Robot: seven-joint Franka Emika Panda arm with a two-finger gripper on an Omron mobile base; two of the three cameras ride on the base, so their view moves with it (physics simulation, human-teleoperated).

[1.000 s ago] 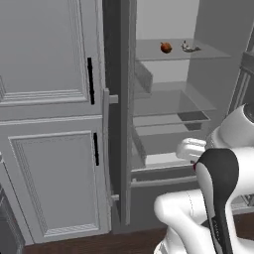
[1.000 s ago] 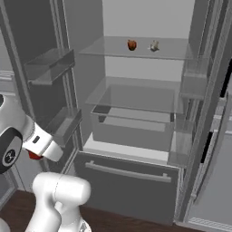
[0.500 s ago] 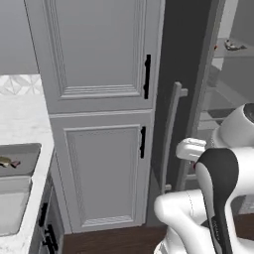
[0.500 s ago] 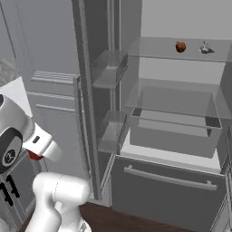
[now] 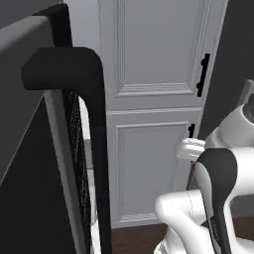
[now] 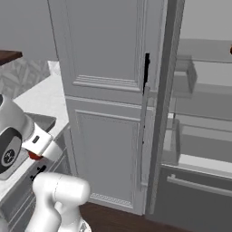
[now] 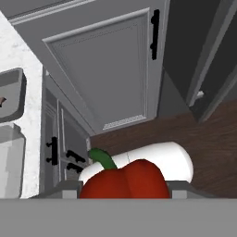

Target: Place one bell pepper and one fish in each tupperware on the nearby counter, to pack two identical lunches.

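Between the jaws, held partway open around it, sits a bright red bell pepper (image 7: 124,179). Carrying is under way; next it must reach a tupperware (image 7: 10,95) on the marble surface (image 7: 28,139).

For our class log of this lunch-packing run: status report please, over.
Gripper shut on bell pepper, red, green stem up. Tupperware ahead on counter, something small inside. Tall grey cabinet beside it, not in the way. Over.

Glossy white rounded arm (image 5: 183,218) segments, one black joint cover, perhaps a small red mark.
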